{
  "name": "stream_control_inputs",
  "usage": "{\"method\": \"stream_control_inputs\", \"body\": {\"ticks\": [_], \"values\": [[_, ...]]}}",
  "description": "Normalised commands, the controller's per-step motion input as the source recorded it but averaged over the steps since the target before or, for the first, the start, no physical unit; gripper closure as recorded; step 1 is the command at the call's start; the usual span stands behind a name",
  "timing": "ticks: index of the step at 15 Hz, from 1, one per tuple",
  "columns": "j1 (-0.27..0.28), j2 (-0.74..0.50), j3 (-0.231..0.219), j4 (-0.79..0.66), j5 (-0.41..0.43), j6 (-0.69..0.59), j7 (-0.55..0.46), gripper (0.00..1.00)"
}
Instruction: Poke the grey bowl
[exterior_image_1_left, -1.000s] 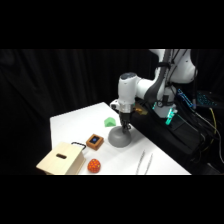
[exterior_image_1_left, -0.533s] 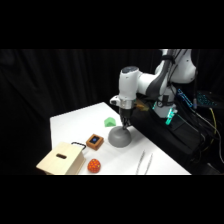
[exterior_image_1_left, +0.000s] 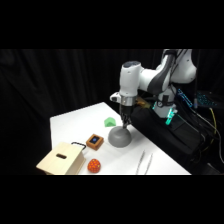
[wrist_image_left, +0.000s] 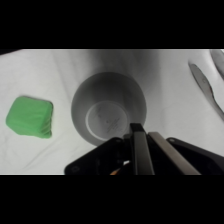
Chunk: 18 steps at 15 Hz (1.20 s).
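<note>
The grey bowl (exterior_image_1_left: 120, 138) lies upside down as a smooth dome near the middle of the white table (exterior_image_1_left: 75, 122). In the wrist view the grey bowl (wrist_image_left: 107, 107) fills the centre, its flat base showing as a paler circle. My gripper (exterior_image_1_left: 125, 121) points straight down just above the dome's top, on its far-right side. Seen from the wrist, the gripper (wrist_image_left: 142, 135) has its two fingers pressed together, shut on nothing, over the bowl's near rim. I cannot tell whether the tips touch the bowl.
A small green block (exterior_image_1_left: 109, 121) (wrist_image_left: 30, 117) lies beside the bowl. A small brown box (exterior_image_1_left: 94, 142), an orange ball (exterior_image_1_left: 93, 165) and a larger wooden box (exterior_image_1_left: 61, 159) stand at the front left. A metal knife and another piece of cutlery lie at the front right.
The arm's wrist has risen a little and the gripper tips have lifted slightly off the dome. The bowl has stayed in place.
</note>
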Motion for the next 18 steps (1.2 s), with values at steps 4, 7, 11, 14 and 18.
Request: {"method": "stream_control_inputs", "body": {"ticks": [4,7,11,14,18], "values": [[-0.106,-0.21,0.084,-0.03,-0.167,-0.12,0.14,0.74],[-0.108,-0.19,0.087,-0.03,-0.096,-0.1,0.1,0.52],[-0.112,-0.16,0.081,0.0,-0.098,-0.11,0.09,0.05],[-0.105,-0.14,0.074,0.02,-0.097,-0.13,0.08,0.0],[-0.098,-0.13,0.067,0.04,-0.102,-0.14,0.08,0.0]]}}
